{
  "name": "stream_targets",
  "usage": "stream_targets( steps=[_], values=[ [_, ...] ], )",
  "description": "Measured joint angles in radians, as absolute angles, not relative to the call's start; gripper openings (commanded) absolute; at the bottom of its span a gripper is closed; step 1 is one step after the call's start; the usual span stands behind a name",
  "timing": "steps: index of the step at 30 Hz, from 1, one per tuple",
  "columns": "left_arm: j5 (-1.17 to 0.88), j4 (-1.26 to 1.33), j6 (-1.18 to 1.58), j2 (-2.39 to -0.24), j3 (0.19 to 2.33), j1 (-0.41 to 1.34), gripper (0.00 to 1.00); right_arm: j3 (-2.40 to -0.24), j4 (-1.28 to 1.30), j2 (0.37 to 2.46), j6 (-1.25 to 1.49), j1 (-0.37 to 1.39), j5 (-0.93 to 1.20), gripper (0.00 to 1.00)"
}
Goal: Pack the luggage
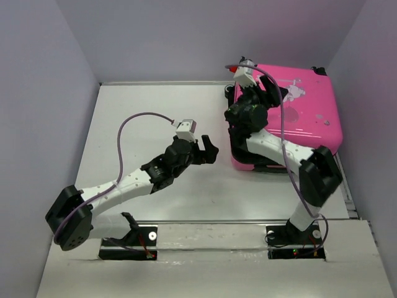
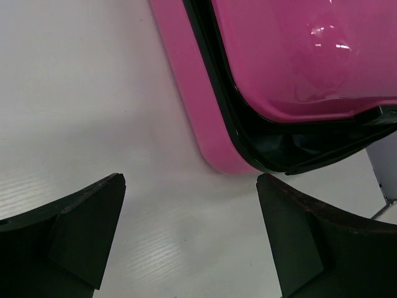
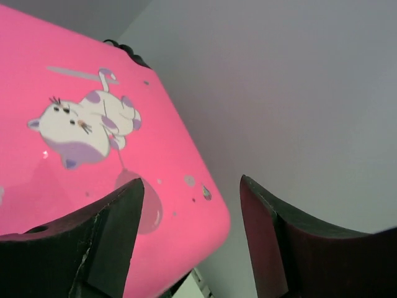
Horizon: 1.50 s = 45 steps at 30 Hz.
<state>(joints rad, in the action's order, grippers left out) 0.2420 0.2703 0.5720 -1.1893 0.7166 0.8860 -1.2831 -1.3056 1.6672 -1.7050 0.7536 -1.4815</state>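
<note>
I judge packing nearly done but the luggage (image 2: pixel 298 56) unsealed, its shell seam gaping just ahead-right of my left tool (image 2: pixel 189 186), which stands wide and empty over the counter (image 2: pixel 74 93), while my right tool (image 3: pixel 191 186), also apart and empty, has the stickered top beneath it.

Luggage (image 1: pixel 310 112) corner behind right arm (image 1: pixel 273 146)

luggage (image 1: pixel 310 118) | hot-pink shell, cat sticker | lying flat, lid ajar | far right

Plain pale walls (image 1: pixel 186 37) enclose a white table (image 1: pixel 155 93), apparently evenly lit.
</note>
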Motion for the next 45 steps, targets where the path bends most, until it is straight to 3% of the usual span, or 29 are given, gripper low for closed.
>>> stream_targets(
  steps=[7,10,13,15,17,19,22,27,30,34,39,45],
  values=[
    [0.202,0.274,0.596,-1.211,0.739,0.883,0.99,-1.886,-1.274,2.051,-1.721,0.718,-1.372,0.88],
    [0.202,0.276,0.598,-1.173,0.739,0.873,0.99,-1.863,-1.058,1.961,-1.311,0.796,-1.196,0.94],
    [0.190,0.287,0.598,-1.131,0.739,0.854,0.99,-1.841,-0.629,1.784,-0.744,0.860,-0.760,0.96],
    [0.172,0.303,0.597,-1.097,0.730,0.836,0.99,-1.887,-0.439,1.693,-0.500,0.859,-0.577,0.92],
    [0.149,0.315,0.596,-1.071,0.714,0.826,0.99,-2.068,-0.202,1.685,-0.309,0.806,-0.478,0.74],
    [0.120,0.321,0.596,-1.053,0.695,0.822,0.99,-2.180,-0.021,1.675,-0.185,0.709,-0.505,0.65],
    [0.063,0.325,0.596,-1.052,0.678,0.823,0.99,-2.079,0.196,1.589,0.004,0.495,-0.523,0.66],
    [-0.041,0.360,0.596,-1.064,0.638,0.824,0.99,-1.516,0.422,1.431,0.316,-0.097,-0.290,0.85],
    [-0.070,0.371,0.596,-1.065,0.607,0.830,0.99,-1.359,0.511,1.428,0.399,-0.374,-0.245,0.91],
    [-0.099,0.383,0.596,-1.066,0.582,0.838,0.99,-1.333,0.509,1.380,0.439,-0.462,-0.176,1.00],
    [-0.117,0.416,0.596,-1.067,0.544,0.843,0.99,-1.323,0.469,1.356,0.442,-0.472,-0.055,1.00],
    [-0.132,0.439,0.597,-1.106,0.513,0.843,0.99,-1.266,0.330,1.474,0.429,-0.490,0.232,1.00]
  ],
)
